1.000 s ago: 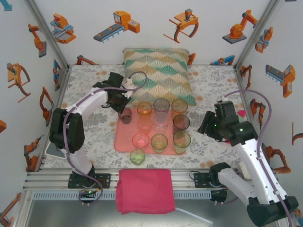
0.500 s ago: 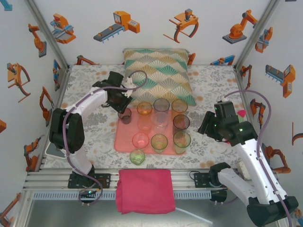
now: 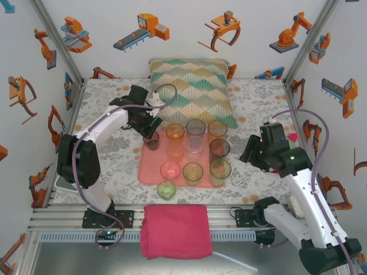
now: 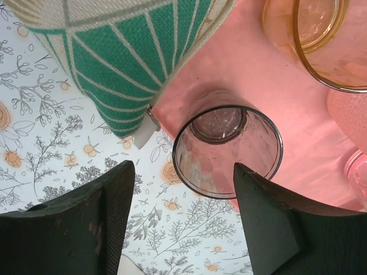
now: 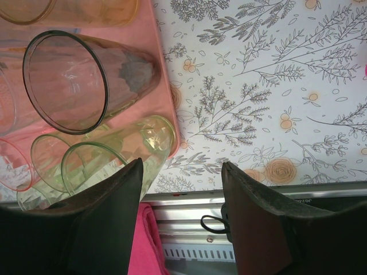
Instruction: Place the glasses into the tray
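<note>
A: L gripper [image 3: 148,129]?

B: Top cam puts it over the tray's [image 3: 150,167] far-left corner, above the grey glass [image 3: 152,139]. Wrist cam adds detail: fingers [image 4: 86,223] spread wide, that glass ahead of them and off to the right, not clamping it. Glass upright, base just inside the corner, cushion [image 4: 126,57] corner just beside.

A: R gripper [image 3: 253,152]?

B: Off the tray's right edge, above the table [image 3: 252,103]. Wrist cam: jaws apart, nothing between. Dark glass [image 5: 69,80] and green glass [image 5: 109,154] stand in the near-right corner.

A: Others?

B: Top cam: most glasses [image 3: 195,127] on the tray. Lone green glass [image 3: 166,189] at the near edge. On or off the rim, can't tell.
</note>
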